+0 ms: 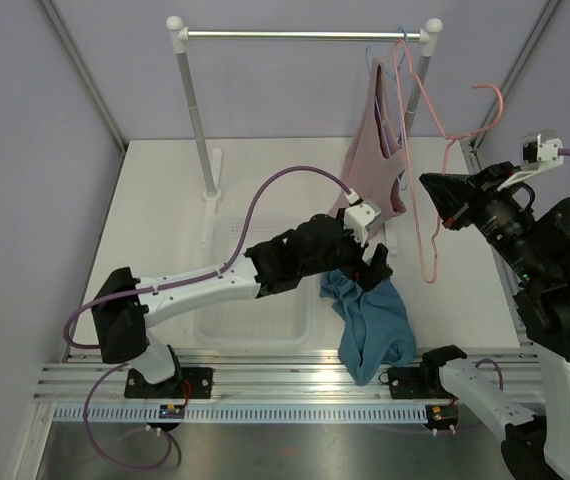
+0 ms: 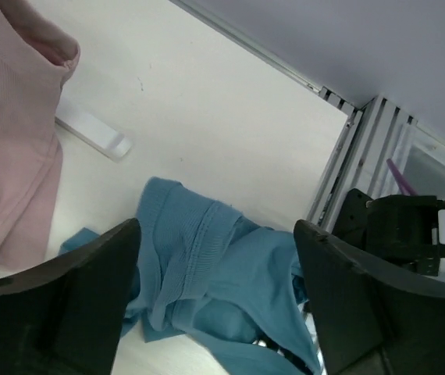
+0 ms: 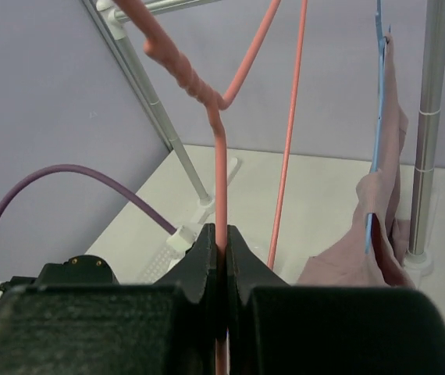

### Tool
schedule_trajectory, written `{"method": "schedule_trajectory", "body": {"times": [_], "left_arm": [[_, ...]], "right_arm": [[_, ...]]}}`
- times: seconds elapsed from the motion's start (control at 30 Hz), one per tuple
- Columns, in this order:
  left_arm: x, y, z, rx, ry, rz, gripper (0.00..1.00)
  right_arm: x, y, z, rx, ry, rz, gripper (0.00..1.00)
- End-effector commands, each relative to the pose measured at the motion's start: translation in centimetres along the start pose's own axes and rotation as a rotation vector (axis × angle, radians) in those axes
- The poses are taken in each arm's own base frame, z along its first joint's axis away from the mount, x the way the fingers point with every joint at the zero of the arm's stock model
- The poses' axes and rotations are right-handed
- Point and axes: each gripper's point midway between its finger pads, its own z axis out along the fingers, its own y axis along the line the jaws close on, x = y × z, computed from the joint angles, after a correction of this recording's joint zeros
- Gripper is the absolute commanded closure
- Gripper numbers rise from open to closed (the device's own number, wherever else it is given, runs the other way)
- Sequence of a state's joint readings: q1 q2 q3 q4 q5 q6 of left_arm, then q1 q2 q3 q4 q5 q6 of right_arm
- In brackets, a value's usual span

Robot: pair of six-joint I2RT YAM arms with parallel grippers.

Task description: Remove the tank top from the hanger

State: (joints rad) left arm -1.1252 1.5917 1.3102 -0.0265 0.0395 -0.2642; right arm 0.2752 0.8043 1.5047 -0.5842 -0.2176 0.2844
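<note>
Open left claw (image 1: 375, 262) hovered over the tank top (image 1: 375, 330) while right claw (image 3: 222, 234) gripped the hanger (image 3: 221, 156), best held steady.

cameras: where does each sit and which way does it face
Top external: above and behind the bases, looking down on the table; both arms show.
Left wrist: looks down past the open left gripper at the tank top.
Right wrist: looks across along the shut right gripper clamping the hanger.
Shared: tank top, in top and left wrist.
</note>
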Motion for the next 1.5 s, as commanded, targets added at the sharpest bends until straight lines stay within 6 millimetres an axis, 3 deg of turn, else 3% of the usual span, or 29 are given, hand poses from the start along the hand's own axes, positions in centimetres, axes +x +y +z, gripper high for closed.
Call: {"method": "schedule_trajectory", "body": {"times": [0.0,0.03,0.13,0.17,0.27,0.4,0.63,0.97,1.13,1.27,1.3,1.43,1.47], "left_arm": [[-3.8,0.4,-1.4,-0.066,-0.118,-0.011,0.01],[-5.1,0.8,-2.3,-0.1,-0.155,-0.014,0.01],[-5.3,1.8,-3.9,-0.175,-0.144,-0.02,0.01],[-6.2,1.7,-5.0,-0.19,-0.165,-0.026,0.01],[-6.5,2.4,-7.6,-0.277,-0.163,-0.035,0.01],[-6.0,3.9,-11.3,-0.391,-0.15,-0.053,0.01],[-5.3,4.9,-16.1,-0.459,-0.14,-0.077,0.01],[-4.3,5.5,-18.3,-0.486,-0.117,-0.065,0.01],[-3.7,5.3,-18.0,-0.475,-0.104,-0.058,0.01],[-3.4,5.1,-17.4,-0.46,-0.096,-0.052,0.01],[-3.3,5.0,-17.2,-0.454,-0.089,-0.049,0.01],[-3.3,4.3,-16.3,-0.418,-0.086,-0.042,0.01],[-3.6,3.8,-16.0,-0.395,-0.099,-0.046,0.01]], "right_arm": [[2.8,-1.3,-0.2,0.091,0.188,0.045,1.0],[3.1,-1.4,-0.2,0.102,0.21,0.05,1.0],[3.5,-2.4,0.7,0.154,0.271,0.054,1.0],[3.6,-2.5,1.1,0.156,0.285,0.054,1.0],[3.3,-2.7,3.4,0.154,0.316,0.054,1.0],[1.9,-3.5,7.3,0.163,0.306,0.027,1.0],[1.8,-5.6,14.2,0.196,0.341,0.008,1.0],[2.9,-9.1,23.1,0.24,0.33,-0.022,1.0],[5.2,-10.1,24.6,0.248,0.374,-0.005,1.0],[4.5,-9.7,24.4,0.241,0.347,0.004,0.99],[4.0,-9.3,24.0,0.23,0.338,0.004,0.81],[2.1,-8.0,22.7,0.204,0.303,0.0,0.66],[1.2,-7.5,22.0,0.195,0.286,-0.006,0.53]]}}
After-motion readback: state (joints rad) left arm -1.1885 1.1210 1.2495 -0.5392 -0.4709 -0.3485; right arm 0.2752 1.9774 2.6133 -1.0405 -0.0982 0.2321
